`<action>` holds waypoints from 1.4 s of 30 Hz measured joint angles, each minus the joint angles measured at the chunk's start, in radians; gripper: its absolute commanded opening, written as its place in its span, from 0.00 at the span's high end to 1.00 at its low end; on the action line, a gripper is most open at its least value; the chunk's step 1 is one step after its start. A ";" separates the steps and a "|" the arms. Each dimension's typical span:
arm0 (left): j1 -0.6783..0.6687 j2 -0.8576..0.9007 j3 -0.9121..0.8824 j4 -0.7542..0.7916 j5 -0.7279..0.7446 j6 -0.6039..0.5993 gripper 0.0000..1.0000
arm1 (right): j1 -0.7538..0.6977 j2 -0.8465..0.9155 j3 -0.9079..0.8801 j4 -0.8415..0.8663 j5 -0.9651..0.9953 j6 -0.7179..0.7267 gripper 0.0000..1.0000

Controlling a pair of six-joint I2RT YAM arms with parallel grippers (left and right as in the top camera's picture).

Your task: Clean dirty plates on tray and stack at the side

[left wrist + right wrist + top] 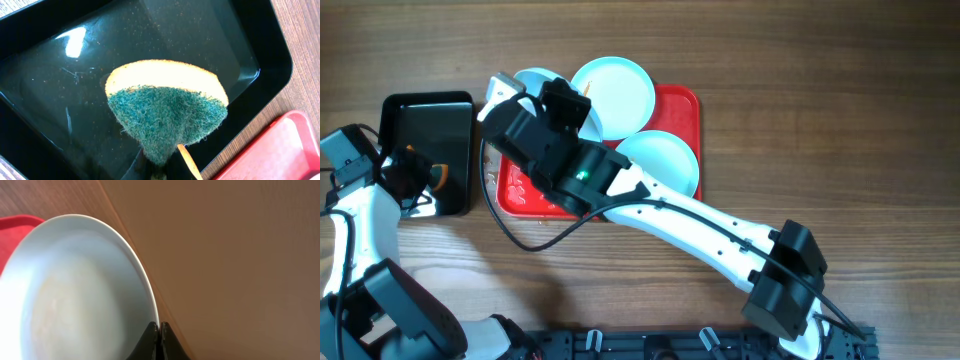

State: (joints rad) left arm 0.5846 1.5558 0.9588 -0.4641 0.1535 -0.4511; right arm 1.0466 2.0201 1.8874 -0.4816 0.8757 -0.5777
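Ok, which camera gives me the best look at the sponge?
Left wrist: the sponge sits mid-frame, green scrub face toward the camera, pinched in the left gripper over the black tray. Overhead mostly hides it; right wrist shows only a plate.

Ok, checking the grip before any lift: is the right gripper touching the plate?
Touching. Right wrist view shows the right gripper closed on the rim of the plate.

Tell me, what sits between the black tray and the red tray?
Just a narrow strip of bare wooden table, with nothing resting on it. The left wrist view shows it between the black tray and the red tray.
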 measured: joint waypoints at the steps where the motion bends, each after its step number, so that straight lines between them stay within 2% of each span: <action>1: 0.000 0.000 0.000 0.000 0.000 0.000 0.96 | 0.000 0.000 0.000 -0.003 0.001 0.012 0.96; 6: 0.000 0.000 0.000 -0.002 0.000 0.000 0.96 | -0.002 0.000 0.000 -0.048 0.000 0.157 0.96; 9: 0.000 0.000 0.000 -0.004 0.000 0.000 0.96 | -0.014 0.000 0.000 -0.130 -0.044 0.327 0.96; 13: 0.000 0.000 0.000 -0.006 0.000 0.000 0.96 | -0.070 0.000 0.000 -0.237 -0.263 0.597 0.96; 17: 0.000 0.000 0.000 -0.008 0.000 0.000 0.96 | -0.179 0.000 0.000 -0.266 -0.552 0.843 0.96; 22: 0.000 0.000 0.000 -0.011 0.000 0.000 0.96 | -0.365 0.000 0.000 -0.322 -0.838 1.033 0.96; 26: 0.000 0.000 0.000 -0.011 0.000 0.000 0.96 | -0.548 0.000 0.000 -0.404 -0.996 1.108 0.96; 30: 0.000 0.000 0.000 -0.011 0.000 0.000 0.96 | -0.679 0.000 0.000 -0.477 -1.066 1.128 0.96; 42: 0.000 0.000 0.000 -0.014 0.000 0.000 0.96 | -1.083 0.000 -0.019 -0.599 -1.083 1.105 0.96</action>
State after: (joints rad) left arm 0.5846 1.5558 0.9588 -0.4778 0.1535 -0.4511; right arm -0.0360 2.0201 1.8683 -1.0801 -0.2070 0.5270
